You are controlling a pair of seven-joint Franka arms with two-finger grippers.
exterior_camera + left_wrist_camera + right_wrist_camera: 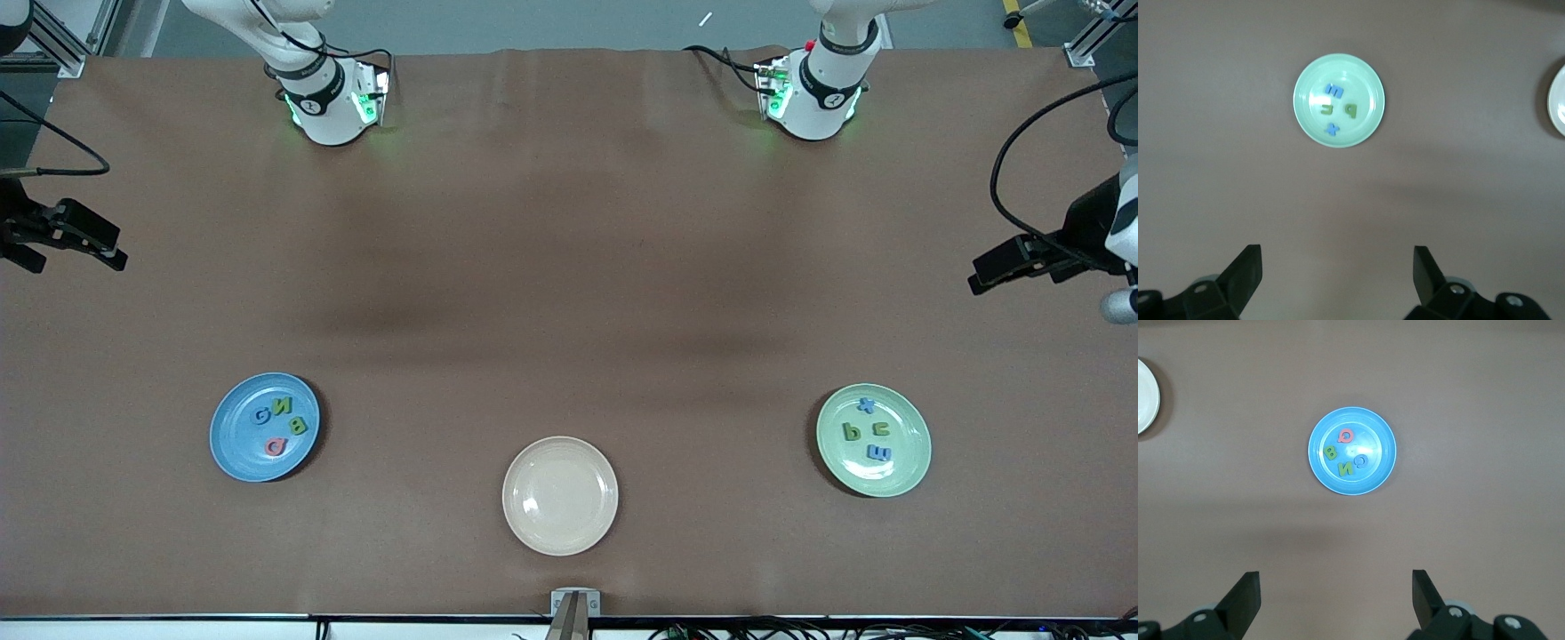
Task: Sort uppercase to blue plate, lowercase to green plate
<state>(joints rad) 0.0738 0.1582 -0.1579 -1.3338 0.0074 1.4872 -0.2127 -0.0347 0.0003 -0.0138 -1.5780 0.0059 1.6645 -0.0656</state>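
The blue plate (233, 440) lies toward the right arm's end of the table and holds the uppercase letters: blue G (262, 414), green N (282, 408), green B (297, 426), red Q (276, 445). The green plate (913, 458) lies toward the left arm's end and holds the lowercase pieces: blue cross (867, 406), green b (852, 432), green n (878, 430), blue m (878, 452). My right gripper (1335, 575) is open and empty, high over bare table with the blue plate (1381, 430) in its view. My left gripper (1337, 252) is open and empty, with the green plate (1305, 80) in its view.
An empty cream plate (560, 495) lies between the two plates, nearest the front camera. In the front view the right gripper (119, 249) and left gripper (973, 274) hang at the table's two ends. Brown cloth covers the table.
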